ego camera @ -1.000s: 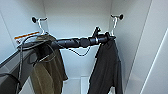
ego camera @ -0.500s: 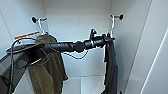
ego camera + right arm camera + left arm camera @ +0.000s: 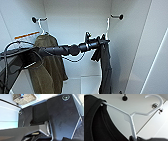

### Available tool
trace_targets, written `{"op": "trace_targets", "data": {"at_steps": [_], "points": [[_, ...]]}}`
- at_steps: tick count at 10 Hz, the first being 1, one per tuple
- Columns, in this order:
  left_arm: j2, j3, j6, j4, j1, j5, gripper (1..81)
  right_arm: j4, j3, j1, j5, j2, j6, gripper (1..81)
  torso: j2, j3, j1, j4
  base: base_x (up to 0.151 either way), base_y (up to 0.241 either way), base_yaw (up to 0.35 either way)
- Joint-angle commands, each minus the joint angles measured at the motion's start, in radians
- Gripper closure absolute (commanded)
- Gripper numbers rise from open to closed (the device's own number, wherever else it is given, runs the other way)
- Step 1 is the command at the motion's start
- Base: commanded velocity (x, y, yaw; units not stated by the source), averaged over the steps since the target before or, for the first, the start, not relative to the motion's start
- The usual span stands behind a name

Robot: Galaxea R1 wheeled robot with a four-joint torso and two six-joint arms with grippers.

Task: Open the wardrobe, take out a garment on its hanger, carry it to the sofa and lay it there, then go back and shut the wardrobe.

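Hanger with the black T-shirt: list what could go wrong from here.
1. The hanger hook is off the black hook but near the wardrobe wall; it may catch.
2. The T-shirt hangs bunched below the left gripper; it may slide off.
3. The olive jacket hangs beside the arm; withdrawing could brush it.

You're looking into the open wardrobe (image 3: 75, 22), white inside. Black hook upper L (image 3: 34, 19) carries a white hanger w/ the olive jacket (image 3: 48, 67). Black hook upper R (image 3: 120, 16) is bare. Wardrobe floor (image 3: 82, 85): white; can't tell if the black garment (image 3: 106, 67) hem touches it.
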Motion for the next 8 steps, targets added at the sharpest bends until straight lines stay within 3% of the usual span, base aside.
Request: {"op": "trace_targets", "data": {"at_steps": [1,4,8], "points": [[-0.002,0.002,0.018,0.038,-0.168,-0.053,81.1,-0.003,0.009,0.038,-0.04,0.004,-0.003,1.0,0.0,0.0,0.0,0.0,0.0,0.0,0.0],[-0.005,0.006,0.018,0.038,-0.163,-0.052,81.1,-0.001,0.009,0.038,-0.038,0.002,-0.002,1.0,0.0,0.0,0.001,0.0,-0.051,0.0,0.0],[-0.014,0.023,0.018,0.038,-0.155,-0.053,81.1,-0.003,0.009,0.036,-0.038,0.004,-0.002,1.0,0.0,-0.001,0.0,0.0,-0.106,0.0,0.0]]}}
